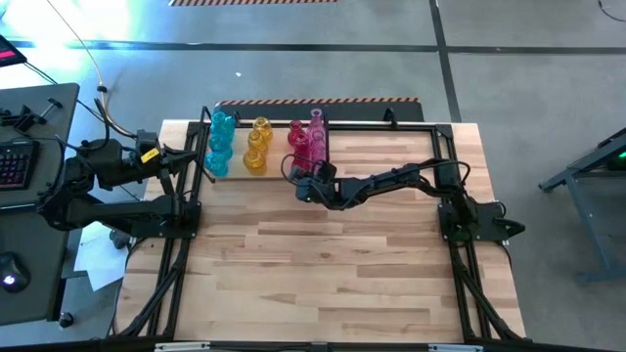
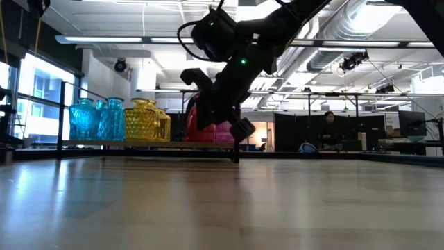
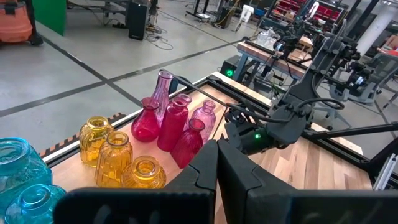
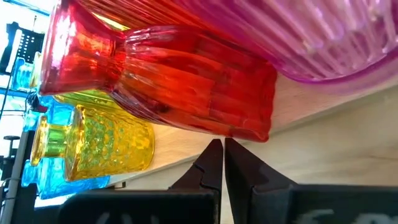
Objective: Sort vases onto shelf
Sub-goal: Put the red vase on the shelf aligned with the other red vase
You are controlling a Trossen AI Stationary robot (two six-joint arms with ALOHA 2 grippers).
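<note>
So all the small translucent glass vases (image 1: 262,145) look parked on the low black-rod shelf with the wooden plank base (image 1: 235,176), up at the table's 11 o'clock: cyan ones at 9 of the row, yellow middle, red and pink at 3. The right gripper (image 1: 296,182) has its fingers pinched together, holding nothing, nose just in front of the red ribbed glass vase (image 4: 193,87), which stands upright at its 12. The left gripper (image 3: 216,163) is also closed and empty, hanging by the cyan end. Right arm's nearer the reds. Loads of bare butcher-block tabletop (image 1: 333,264) toward 6 for backing out.
</note>
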